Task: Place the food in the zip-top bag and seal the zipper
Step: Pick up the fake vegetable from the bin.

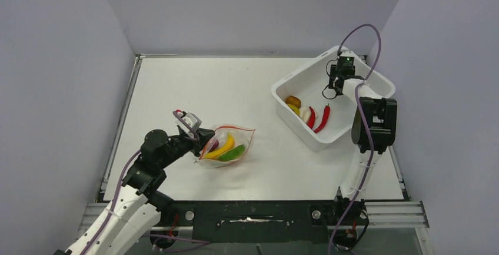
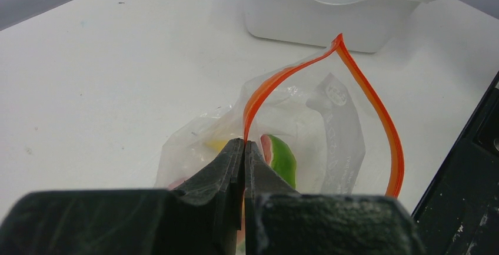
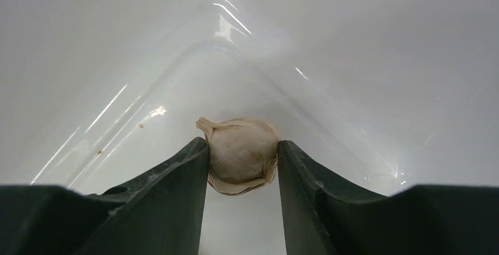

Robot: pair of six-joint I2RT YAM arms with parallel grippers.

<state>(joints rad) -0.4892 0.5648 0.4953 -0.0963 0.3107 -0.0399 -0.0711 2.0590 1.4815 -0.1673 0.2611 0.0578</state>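
The clear zip-top bag (image 1: 230, 143) lies left of centre with a yellow banana (image 1: 221, 147) and a green piece (image 1: 233, 153) inside. My left gripper (image 1: 201, 142) is shut on the orange-red zipper (image 2: 376, 108) at the near lip (image 2: 244, 144) and holds the mouth open; a watermelon slice (image 2: 281, 159) shows inside. My right gripper (image 1: 335, 88) is down in the white bin (image 1: 303, 69). In the right wrist view it (image 3: 242, 143) is closed on a whitish garlic-like round piece (image 3: 241, 158), both fingers touching it. Two red chilies (image 1: 322, 119), a brown-orange round piece (image 1: 293, 100) and a white piece (image 1: 305, 112) lie in the bin.
The white bin also shows in the left wrist view (image 2: 329, 19), beyond the bag. Grey walls close in the table on three sides. The right arm's dark upper link (image 1: 373, 122) hangs over the bin's right rim. A metal rail runs along the near edge (image 1: 253, 214).
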